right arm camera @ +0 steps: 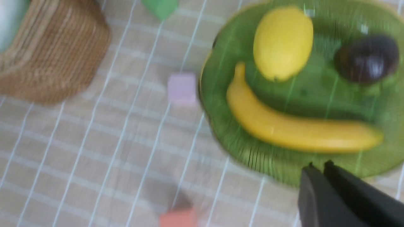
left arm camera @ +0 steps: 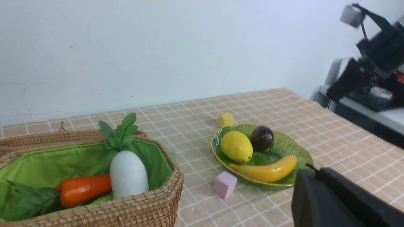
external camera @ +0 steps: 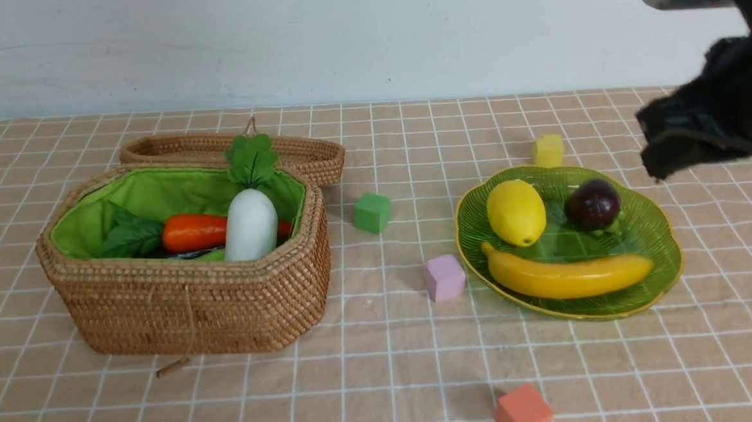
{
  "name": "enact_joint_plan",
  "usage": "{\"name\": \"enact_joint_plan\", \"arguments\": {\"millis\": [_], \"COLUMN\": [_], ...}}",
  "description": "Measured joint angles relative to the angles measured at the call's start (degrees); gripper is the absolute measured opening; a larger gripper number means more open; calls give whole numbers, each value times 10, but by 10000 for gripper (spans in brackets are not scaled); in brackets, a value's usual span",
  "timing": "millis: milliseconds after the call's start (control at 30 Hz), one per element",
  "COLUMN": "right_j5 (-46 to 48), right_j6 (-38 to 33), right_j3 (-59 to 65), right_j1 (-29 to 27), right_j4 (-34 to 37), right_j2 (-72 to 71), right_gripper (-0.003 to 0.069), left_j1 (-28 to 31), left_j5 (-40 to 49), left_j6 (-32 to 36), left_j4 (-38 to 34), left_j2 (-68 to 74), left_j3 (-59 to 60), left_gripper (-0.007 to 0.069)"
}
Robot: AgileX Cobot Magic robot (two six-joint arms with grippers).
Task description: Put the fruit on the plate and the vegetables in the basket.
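The green plate (external camera: 663, 228) on the right holds a yellow lemon (external camera: 516, 212), a dark purple mangosteen (external camera: 592, 204) and a long banana (external camera: 569, 277). On the left, the wicker basket (external camera: 188, 304) with green lining holds an orange carrot (external camera: 193, 231) and a white radish (external camera: 250, 224) leaning upright. Slivers of something dark and something light green show under them. My right gripper (external camera: 660, 161) hangs blurred, above and right of the plate. In the right wrist view it (right arm camera: 319, 164) is shut and empty. My left gripper (left arm camera: 311, 170) is shut and empty, out of the front view.
A shallow wicker lid (external camera: 309, 156) lies behind the basket. Foam cubes are scattered about: green (external camera: 372, 212) and pink (external camera: 444, 277) between basket and plate, yellow (external camera: 548, 150) behind the plate, orange (external camera: 523, 412) at the front edge. A wall closes the back.
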Motion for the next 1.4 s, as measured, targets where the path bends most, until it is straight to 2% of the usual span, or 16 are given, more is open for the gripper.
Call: {"name": "enact_joint_plan", "arguments": {"millis": [100, 300, 400, 567, 733, 1067, 1200, 1300, 1400], "right_j5": [1, -1, -5, -46, -134, -161, -239, -357, -396], "right_j6": [31, 97, 133, 213, 247, 249, 240, 225, 222], "right_j3": [129, 303, 353, 440, 497, 543, 568, 649, 721], "right_j1": [0, 0, 0, 0, 0, 0, -3, -44, -70], "right_j4": [0, -9, -19, -78, -88, -107, -149, -191, -205], "right_j2": [-132, -346, -436, -581, -646, -659, -665, -711, -756], "right_gripper": [-6, 4, 3, 6, 15, 22, 6, -8, -8], "left_j1": [0, 0, 0, 0, 0, 0, 0, 0, 0], "left_j5": [-14, -20, -20, -10, 6, 41, 42, 42, 42], "left_j6": [-23, -26, -27, -28, -28, -28, -28, -28, -28], "left_j4": [5, -4, -15, -23, -23, -22, -22, -22, -22], "left_j2": [-93, -102, -101, -91, -91, -91, -91, -91, -91], "left_j3": [68, 122, 135, 165, 181, 184, 184, 184, 184], "left_gripper": [-13, -13, -13, -13, -13, -13, -13, -13, -13]}}
